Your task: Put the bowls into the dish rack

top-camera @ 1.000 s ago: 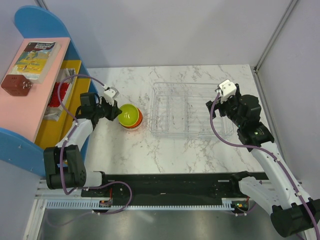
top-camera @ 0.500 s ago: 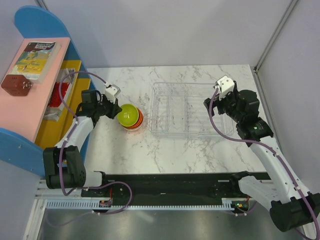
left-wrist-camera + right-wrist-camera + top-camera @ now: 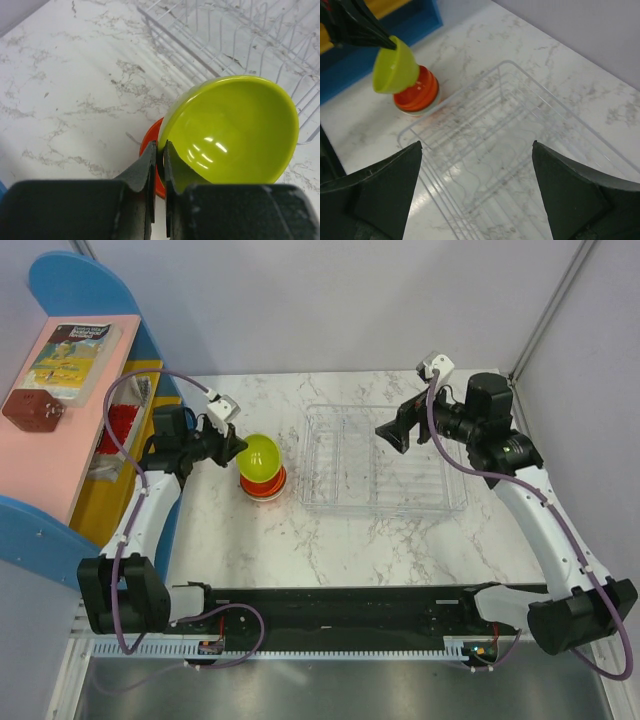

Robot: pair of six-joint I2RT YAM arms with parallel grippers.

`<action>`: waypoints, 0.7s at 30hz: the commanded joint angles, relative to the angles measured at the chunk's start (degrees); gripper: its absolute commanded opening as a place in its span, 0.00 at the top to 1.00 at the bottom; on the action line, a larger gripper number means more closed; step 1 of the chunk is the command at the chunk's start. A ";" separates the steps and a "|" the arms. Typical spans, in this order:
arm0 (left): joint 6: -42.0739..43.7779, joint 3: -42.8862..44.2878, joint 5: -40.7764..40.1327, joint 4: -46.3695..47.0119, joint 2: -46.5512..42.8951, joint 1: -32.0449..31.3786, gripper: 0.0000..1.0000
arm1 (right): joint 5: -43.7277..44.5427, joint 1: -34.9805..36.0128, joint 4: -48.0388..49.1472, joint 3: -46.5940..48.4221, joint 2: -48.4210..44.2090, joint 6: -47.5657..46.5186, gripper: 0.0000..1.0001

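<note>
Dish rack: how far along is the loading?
Done: nothing; the dish rack holds no bowls. In hand: the left end effector pinches the lime green bowl by its rim, tilted above the orange stack. Left: that bowl and the stack beneath. The right end effector hangs open over the rack.

Left gripper (image 3: 160, 150): pinching the lime green bowl's near rim
Lime green bowl (image 3: 235, 130): tilted, over the orange bowl (image 3: 148, 141)
Dish rack (image 3: 240, 30): upper right, on the marble table (image 3: 65, 85)
</note>
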 commanded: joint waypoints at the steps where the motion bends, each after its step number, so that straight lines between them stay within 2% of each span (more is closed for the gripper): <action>1: 4.47 4.53 4.73 -1.33 0.04 -5.47 0.98 | -14.82 -0.08 7.86 3.09 3.58 15.03 0.02; 4: 7.63 7.43 5.26 -3.62 1.97 -9.69 0.98 | -19.57 -0.08 16.91 0.89 6.12 26.54 0.02; 6: 9.74 9.45 4.73 -4.49 2.94 -11.99 0.98 | -22.64 0.01 19.40 0.62 7.88 32.59 0.02; 10: 11.94 12.70 3.94 -5.64 5.14 -17.26 0.98 | -24.58 0.27 25.10 -1.39 11.14 38.24 0.02; 13: 12.56 14.64 4.20 -5.64 6.02 -19.37 0.98 | -25.82 0.80 27.92 -3.41 12.19 41.23 0.02; 21: 14.32 17.28 4.12 -6.69 6.55 -23.77 0.98 | -26.43 3.43 29.69 -7.55 13.60 41.86 0.02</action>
